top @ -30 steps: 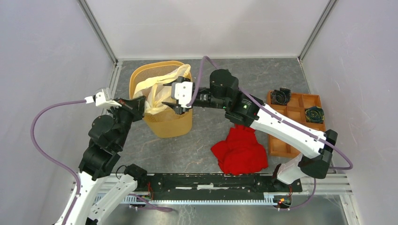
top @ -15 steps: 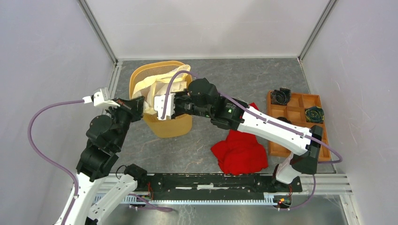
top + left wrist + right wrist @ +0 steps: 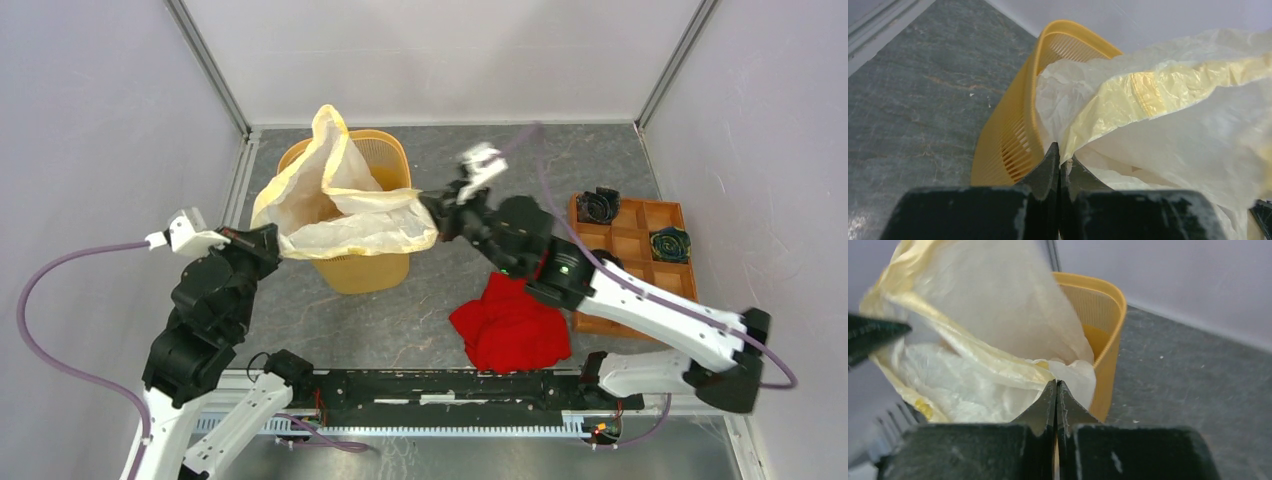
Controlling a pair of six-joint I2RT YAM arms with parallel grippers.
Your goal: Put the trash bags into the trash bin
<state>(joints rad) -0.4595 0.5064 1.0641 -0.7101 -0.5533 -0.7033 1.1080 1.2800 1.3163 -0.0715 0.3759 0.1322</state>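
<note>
The cream-white trash bag is stretched wide above the yellow-orange trash bin, and one flap rises over the bin's far rim. My left gripper is shut on the bag's left edge, beside the bin's left wall. My right gripper is shut on the bag's right edge, just right of the bin. The left wrist view has the left gripper pinching film of the bag next to the bin. In the right wrist view the right gripper pinches the bag in front of the bin.
A red cloth heap lies on the grey floor right of the bin, under my right arm. A brown wooden compartment tray with three dark objects stands at the right. Walls with metal posts close in the back and sides.
My right gripper shut on the bag's right edge and drew back to the right. The left arm pulled left. The bag's mouth spread wide and rose above the bin.
</note>
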